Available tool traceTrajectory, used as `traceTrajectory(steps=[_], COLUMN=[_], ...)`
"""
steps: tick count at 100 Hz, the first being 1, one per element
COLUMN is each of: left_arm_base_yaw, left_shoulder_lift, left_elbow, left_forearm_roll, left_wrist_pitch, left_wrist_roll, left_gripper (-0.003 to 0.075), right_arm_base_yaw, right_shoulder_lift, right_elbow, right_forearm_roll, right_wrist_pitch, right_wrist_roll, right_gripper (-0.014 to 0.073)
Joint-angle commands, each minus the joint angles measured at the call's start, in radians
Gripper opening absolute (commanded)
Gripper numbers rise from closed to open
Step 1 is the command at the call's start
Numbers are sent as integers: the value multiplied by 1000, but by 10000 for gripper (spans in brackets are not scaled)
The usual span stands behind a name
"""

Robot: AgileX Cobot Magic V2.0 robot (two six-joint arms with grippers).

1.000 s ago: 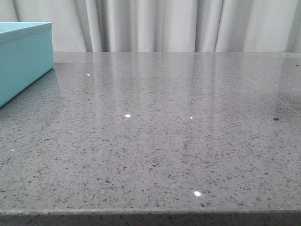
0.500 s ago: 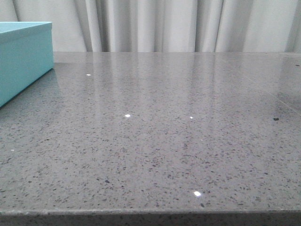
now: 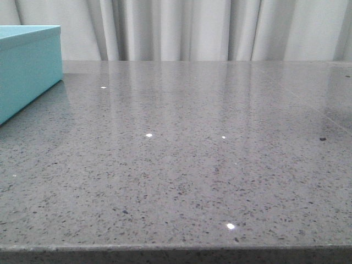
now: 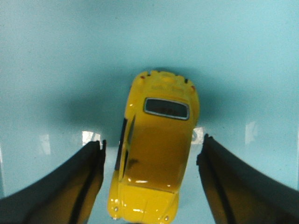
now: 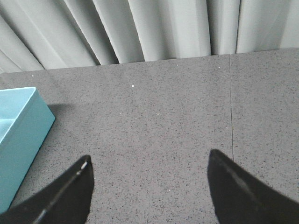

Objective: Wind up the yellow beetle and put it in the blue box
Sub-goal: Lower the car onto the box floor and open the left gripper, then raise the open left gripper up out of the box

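- The yellow beetle (image 4: 156,151) shows only in the left wrist view, lower centre, on a turquoise floor, between the left gripper (image 4: 152,179)'s spread fingers (image 4: 70,186), touching neither.
- The front view shows just the blue box (image 3: 27,69) at upper left on the grey surface (image 3: 192,154).
- The right gripper (image 5: 149,196)'s fingers (image 5: 238,193) are spread above bare surface, with the box at the left edge.

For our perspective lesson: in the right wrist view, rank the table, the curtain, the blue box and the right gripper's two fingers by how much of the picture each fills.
1. Table
2. Curtain
3. Blue box and the fingers look alike; nearness enlarges the fingers, and the frame crops the box.
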Motion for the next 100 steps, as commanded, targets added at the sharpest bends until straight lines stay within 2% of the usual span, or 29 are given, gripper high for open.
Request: traceTrajectory(steps=[1,14,27,37,47,57,68,76,86,100], left_arm_base_yaw=[-4,-4,-4,-4,-4,-4,-4,-4,-4,-4], left_shoulder_lift=[-50,-50,-79,-117,-162,-212,-266,-316,-386,-506], left_elbow=[-24,-31,-37,-37,-37,-37,-37,-21,24,152], left_forearm_roll=[-15,-15,-40,-94,-129,-148,-148,-153,-167,-210], left_wrist_pitch=[-11,-8,-17,-39,-59,-56,-47,-50,-69,-154], left_wrist_roll=[-3,-3,22,53,75,98,114,114,120,150], left_gripper=[449,447,408,333,207,92,-20,-19,-19,-19], right_arm_base_yaw=[1,1,1,1,1,1,1,1,1,1], right_shoulder_lift=[-20,-20,-29,-61,-108,-158,-223,-271,-331,-414], right_elbow=[-26,-26,-19,13,57,102,147,177,222,288], right_forearm_roll=[-6,-6,-21,-54,-105,-141,-153,-161,-177,-196], right_wrist_pitch=[-83,-78,-75,-89,-94,-96,-91,-92,-92,-93], right_wrist_roll=[-9,-9,-16,-16,-16,-16,-16,-16,-16,-16], right_gripper=[519,519,519,519,498,408,222,68,-75,-67])
